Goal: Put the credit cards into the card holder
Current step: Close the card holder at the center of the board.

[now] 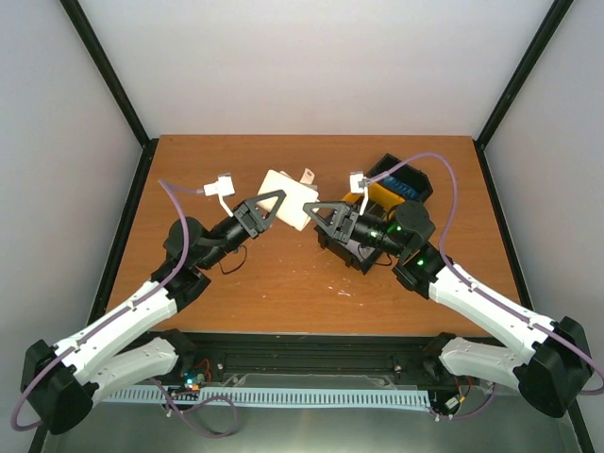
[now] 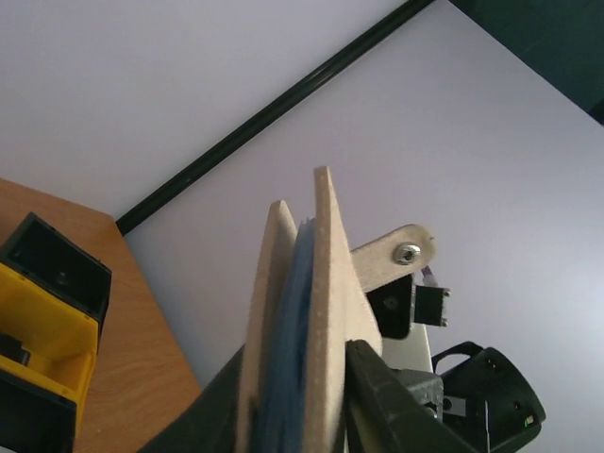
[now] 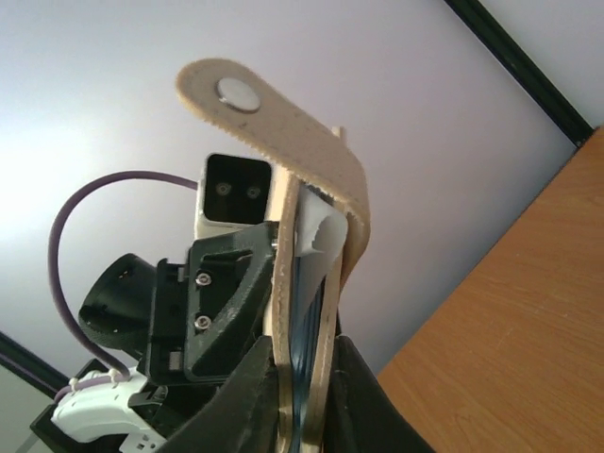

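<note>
Wrist views show the left gripper (image 2: 294,415) and right gripper (image 3: 304,406) both squeezing the card holder (image 2: 328,274) between their fingers, plastic sleeves (image 2: 291,321) inside, flap (image 3: 283,132) not shut yet.

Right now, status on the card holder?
Left gripper shut on card holder, right gripper shut on its other side. Holder off the table, plastic sleeves inside, flap open. Tray beside right gripper, nothing blocking.

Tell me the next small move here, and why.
Probably fold the flap over and press its snap shut. The left gripper and the right gripper both clamp the card holder in the air, plastic sleeves sit between its panels, and the flap stands open.
</note>
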Controlling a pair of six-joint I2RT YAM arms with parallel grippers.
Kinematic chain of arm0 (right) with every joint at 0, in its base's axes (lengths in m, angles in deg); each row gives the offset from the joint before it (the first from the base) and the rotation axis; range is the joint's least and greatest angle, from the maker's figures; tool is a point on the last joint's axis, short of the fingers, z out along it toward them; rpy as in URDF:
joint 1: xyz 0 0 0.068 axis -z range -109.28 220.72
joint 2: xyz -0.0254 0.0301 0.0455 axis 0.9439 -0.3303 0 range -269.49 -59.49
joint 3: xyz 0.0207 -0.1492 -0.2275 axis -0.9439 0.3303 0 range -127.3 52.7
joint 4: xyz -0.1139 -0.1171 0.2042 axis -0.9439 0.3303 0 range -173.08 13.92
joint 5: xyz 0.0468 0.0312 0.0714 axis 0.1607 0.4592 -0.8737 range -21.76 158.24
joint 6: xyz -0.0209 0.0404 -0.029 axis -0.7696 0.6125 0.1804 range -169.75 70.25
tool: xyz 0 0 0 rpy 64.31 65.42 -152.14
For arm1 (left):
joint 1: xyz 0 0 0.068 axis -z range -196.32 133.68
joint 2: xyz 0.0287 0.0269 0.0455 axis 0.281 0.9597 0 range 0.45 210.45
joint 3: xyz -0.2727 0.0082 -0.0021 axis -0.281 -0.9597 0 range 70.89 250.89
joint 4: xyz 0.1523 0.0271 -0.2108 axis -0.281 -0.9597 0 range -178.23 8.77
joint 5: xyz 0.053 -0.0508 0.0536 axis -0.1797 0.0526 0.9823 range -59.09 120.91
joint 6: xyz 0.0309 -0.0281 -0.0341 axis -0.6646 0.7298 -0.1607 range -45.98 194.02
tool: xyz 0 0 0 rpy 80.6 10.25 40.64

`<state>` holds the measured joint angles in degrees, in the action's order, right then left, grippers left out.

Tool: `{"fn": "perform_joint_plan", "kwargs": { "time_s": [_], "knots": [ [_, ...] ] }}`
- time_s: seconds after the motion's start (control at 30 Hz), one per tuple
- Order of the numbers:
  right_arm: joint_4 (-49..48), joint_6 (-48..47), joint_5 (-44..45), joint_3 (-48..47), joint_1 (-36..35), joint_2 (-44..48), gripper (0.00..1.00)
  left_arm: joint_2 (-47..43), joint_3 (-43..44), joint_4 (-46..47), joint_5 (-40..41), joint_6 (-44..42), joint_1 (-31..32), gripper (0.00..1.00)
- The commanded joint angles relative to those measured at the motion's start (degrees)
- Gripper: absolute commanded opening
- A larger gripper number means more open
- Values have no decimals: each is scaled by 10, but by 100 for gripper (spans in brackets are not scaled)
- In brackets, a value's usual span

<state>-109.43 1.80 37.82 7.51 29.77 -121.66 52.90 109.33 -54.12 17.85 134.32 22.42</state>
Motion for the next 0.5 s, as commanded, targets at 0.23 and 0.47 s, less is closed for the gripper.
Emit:
{"fn": "perform_joint_plan", "kwargs": {
  "time_s": [0.23, 0.47],
  "knots": [
    [256, -148, 132, 24, -1, 66, 59, -15, -35, -169, 12, -125, -3, 1],
    [384, -243, 182, 20, -1, 43, 66, 38, -91, -217, -154, -176, -33, 1]
  ]
}}
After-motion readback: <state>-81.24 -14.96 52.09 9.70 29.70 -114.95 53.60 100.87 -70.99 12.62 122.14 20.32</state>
